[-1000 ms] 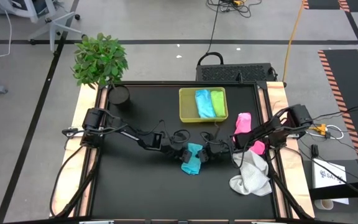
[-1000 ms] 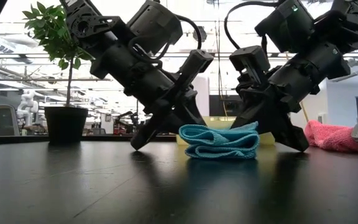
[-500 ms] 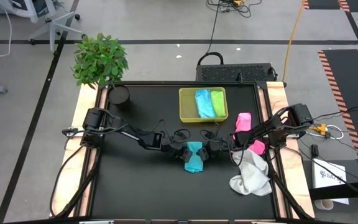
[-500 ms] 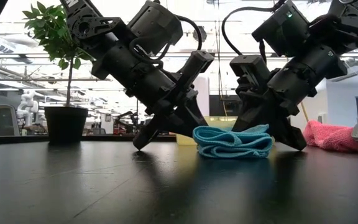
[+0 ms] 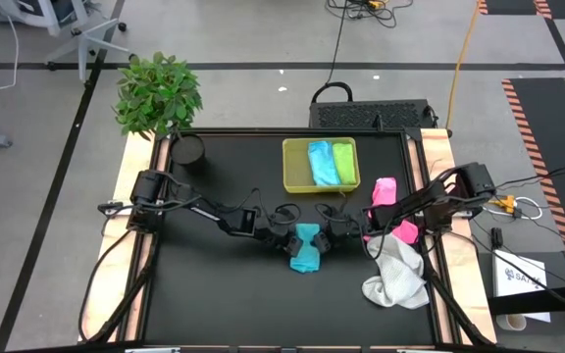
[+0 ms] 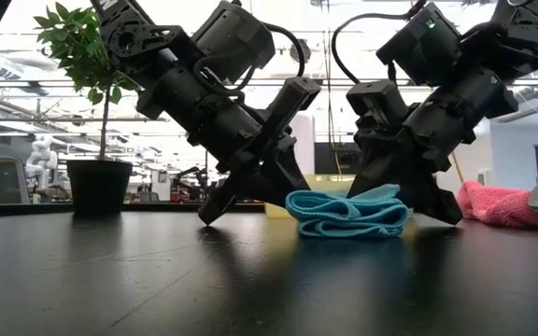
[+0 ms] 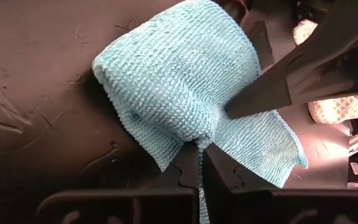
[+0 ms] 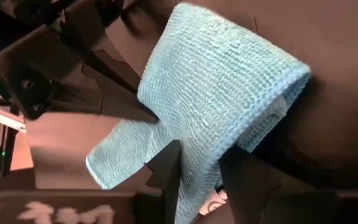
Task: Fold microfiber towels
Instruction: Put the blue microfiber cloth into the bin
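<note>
Two hands meet at the folded teal towel [image 5: 305,248] at frame centre on the counter [image 5: 214,294]: left hand [image 7: 201,163] pinches its edge shut, right hand [image 8: 197,165] parts around it. Next, probably, releasing and flattening.

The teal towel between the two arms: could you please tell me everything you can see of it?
The teal towel is a small soft cloth with a ribbed, looped weave, folded over into a loose, rounded bundle of layers. It lies on the black table near the middle. The left hand is shut on one edge. The right hand has its fingers apart around the opposite edge.
</note>
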Motion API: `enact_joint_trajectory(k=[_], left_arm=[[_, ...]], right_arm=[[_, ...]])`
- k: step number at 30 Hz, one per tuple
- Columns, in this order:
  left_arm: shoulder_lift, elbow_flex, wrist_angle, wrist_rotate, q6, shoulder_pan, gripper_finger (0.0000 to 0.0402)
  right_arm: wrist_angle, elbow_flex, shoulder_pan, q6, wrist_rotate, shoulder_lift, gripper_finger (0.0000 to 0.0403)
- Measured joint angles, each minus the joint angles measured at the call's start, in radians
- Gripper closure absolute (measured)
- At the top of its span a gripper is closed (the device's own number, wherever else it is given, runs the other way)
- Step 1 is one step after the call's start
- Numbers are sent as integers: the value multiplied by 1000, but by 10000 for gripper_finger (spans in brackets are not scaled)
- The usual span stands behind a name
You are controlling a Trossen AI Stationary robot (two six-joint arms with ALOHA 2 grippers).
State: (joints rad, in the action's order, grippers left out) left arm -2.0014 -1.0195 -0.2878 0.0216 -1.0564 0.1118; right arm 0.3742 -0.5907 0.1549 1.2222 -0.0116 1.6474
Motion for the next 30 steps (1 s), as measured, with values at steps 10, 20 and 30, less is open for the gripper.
enact_joint_trajectory(k=[10, 20, 30], left_arm=[[1, 0, 3, 27, 0, 0, 400], [1, -1, 6, 30, -3, 1, 399], [1, -1, 3, 29, -13, -1, 398]], right_arm=[[-126, -1, -6, 48, -72, -49, 276], [-117, 2, -56, 25, -94, -146, 275], [-102, 2, -73, 22, -170, -171, 275]])
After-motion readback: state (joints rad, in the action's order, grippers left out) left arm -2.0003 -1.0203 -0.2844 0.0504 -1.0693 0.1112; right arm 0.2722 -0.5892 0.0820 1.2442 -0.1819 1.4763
